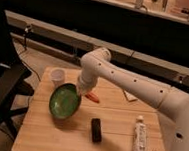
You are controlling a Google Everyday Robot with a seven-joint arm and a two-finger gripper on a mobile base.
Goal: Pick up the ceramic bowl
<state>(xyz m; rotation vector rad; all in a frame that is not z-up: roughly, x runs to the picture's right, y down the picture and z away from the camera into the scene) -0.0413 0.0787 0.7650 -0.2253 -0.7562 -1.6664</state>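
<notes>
The ceramic bowl (65, 101) is green inside with a dark rim. It is tilted steeply with its inside facing the camera, lifted off the left half of the wooden table (47, 135). My gripper (80, 90) is at the bowl's upper right rim, shut on that rim, and holds the bowl up. The white arm (132, 83) reaches in from the right. The fingertips are mostly hidden behind the rim.
A white cup (57, 76) stands at the table's back left. A small orange object (92, 97) lies just right of the bowl. A black block (97, 129) and a white bottle (140, 137) lie at the front. A black chair (1, 91) stands to the left.
</notes>
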